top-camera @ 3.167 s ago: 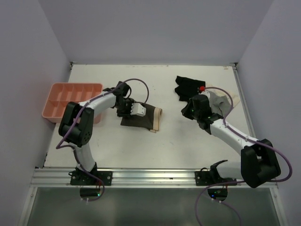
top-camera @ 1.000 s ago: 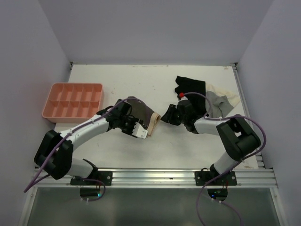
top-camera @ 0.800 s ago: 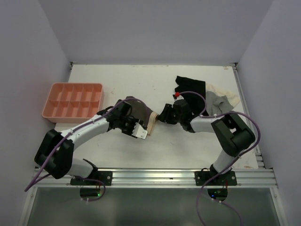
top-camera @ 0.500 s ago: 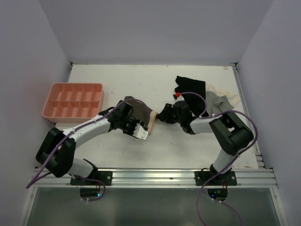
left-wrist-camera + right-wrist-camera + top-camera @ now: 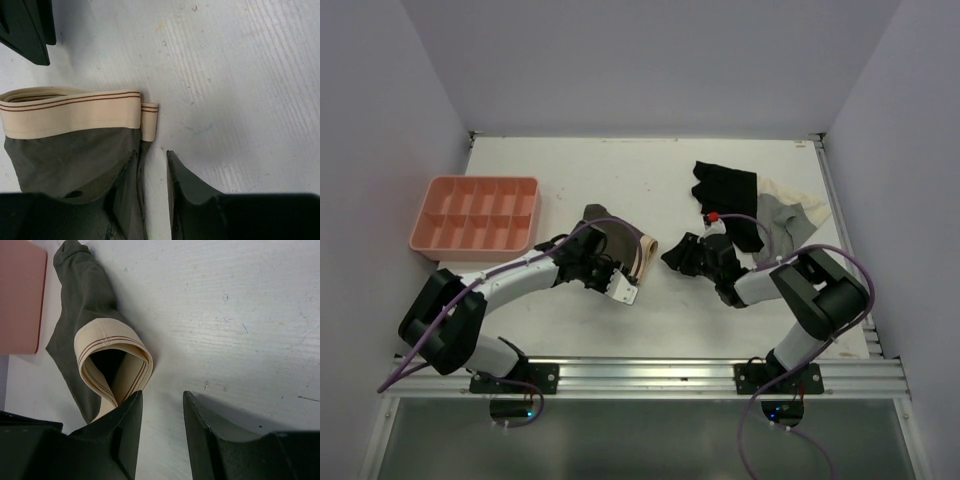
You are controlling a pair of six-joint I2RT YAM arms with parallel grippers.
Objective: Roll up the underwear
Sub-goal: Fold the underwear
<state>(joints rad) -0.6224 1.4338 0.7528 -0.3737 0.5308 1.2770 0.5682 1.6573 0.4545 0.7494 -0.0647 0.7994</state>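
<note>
Progress is looking slight, as I am judging it: the small dark brown fabric underwear (image 5: 618, 240) is lying near the middle of the white tabletop (image 5: 570, 170), folded lengthwise into a narrow strip. Its pale beige elastic waistband (image 5: 75, 112) is gaping as a loose loop at one end rather than winding into a coil. No tight roll is showing yet, so the rolling itself and the tucking of the end are, I think, waiting to be done. The left gripper (image 5: 625, 290) is sitting at the lower edge of the garment with its jaws standing narrowly apart. The strip's side edge is running into the gap, with bare tabletop showing beside it. The right gripper (image 5: 670, 257) is hovering just right of the waistband loop, its jaws standing moderately apart and holding nothing. The left arm is covering the garment's lower part in the overhead view, and the left wrist view is cutting the strip off beneath a finger, so whether any fabric is being pinched is hard to make out. A salmon-pink plastic compartment tray (image 5: 470, 181) is sitting at centre left. A crumpled black garment (image 5: 725, 185) and a grey-and-cream garment (image 5: 785, 212) are lying at upper right.
</note>
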